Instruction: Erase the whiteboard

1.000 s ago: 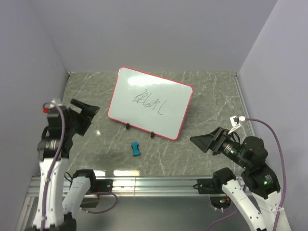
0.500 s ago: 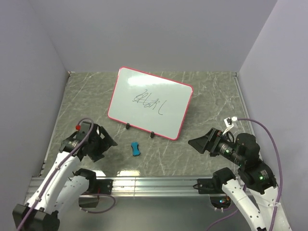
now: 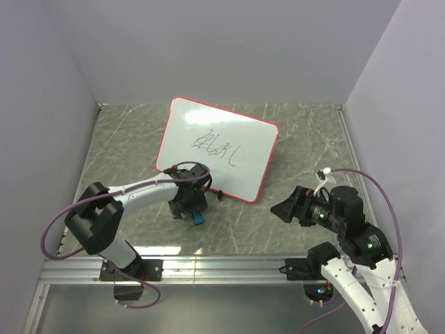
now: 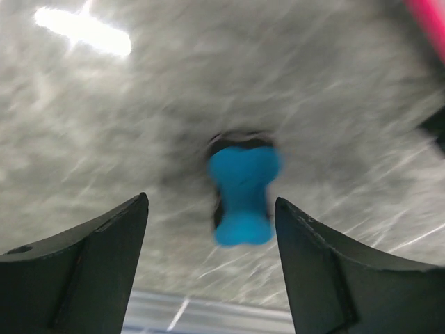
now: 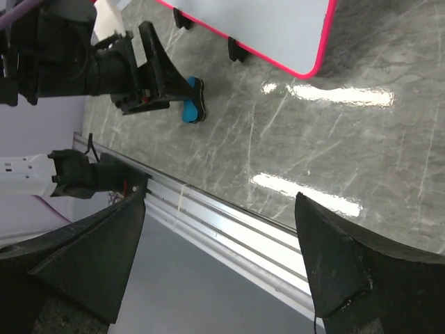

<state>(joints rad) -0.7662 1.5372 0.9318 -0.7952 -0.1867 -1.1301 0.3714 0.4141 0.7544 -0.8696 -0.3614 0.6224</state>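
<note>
Near edge: left gripper (image 3: 187, 207) is released, jaws spread either side of the blue eraser (image 3: 198, 218), nothing gripped yet. Right gripper (image 3: 284, 207) is also spread wide and empty, hovering by the near right corner of the desk (image 3: 306, 139).

The whiteboard (image 3: 221, 161) sits mid-desk towards the far edge, apparently propped on its feet (image 3: 220, 195), scribble (image 3: 216, 147) at centre.

Handling guess: light, stiff, slick face. It'll likely skid or tip under wipe pressure. Brace it on the pink frame at the right edge or corner, never on the face.

Views: left wrist shows the eraser between the fingers, close to the right one, but is blurred. Top hides that fit behind the arm. Right wrist shows both feet and the gap under the board.
</note>
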